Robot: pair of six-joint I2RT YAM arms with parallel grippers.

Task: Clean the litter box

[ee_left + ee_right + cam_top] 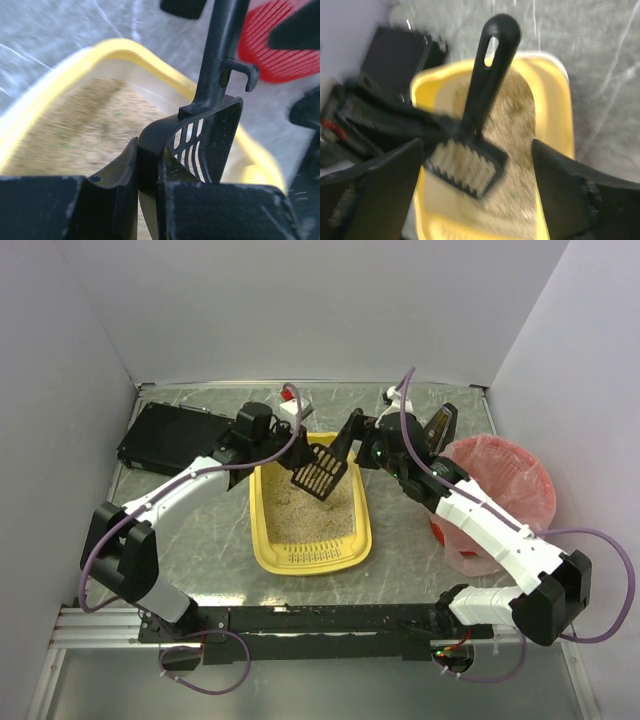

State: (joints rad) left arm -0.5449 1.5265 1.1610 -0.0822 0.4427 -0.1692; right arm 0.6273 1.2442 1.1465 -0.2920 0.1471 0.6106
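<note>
The yellow litter box [262, 540] with beige sandy litter lies mid-table. A black slotted scoop [322, 476] hangs tilted over its far end, handle up toward the right. My left gripper [292, 462] is shut on the scoop's side wall; in the left wrist view the gripper [150, 200] pinches that wall of the scoop [205, 135] above the litter box [125, 50]. My right gripper [366, 436] is open by the handle's top. In the right wrist view it [477, 190] stands wide apart, with the scoop [470, 167] and litter box [555, 115] beyond.
A pink-red bag-lined round bin [500, 485] stands at the right, also in the left wrist view [280, 55]. A flat black box [170, 440] lies at the back left, also in the right wrist view [395, 60]. White walls enclose the table.
</note>
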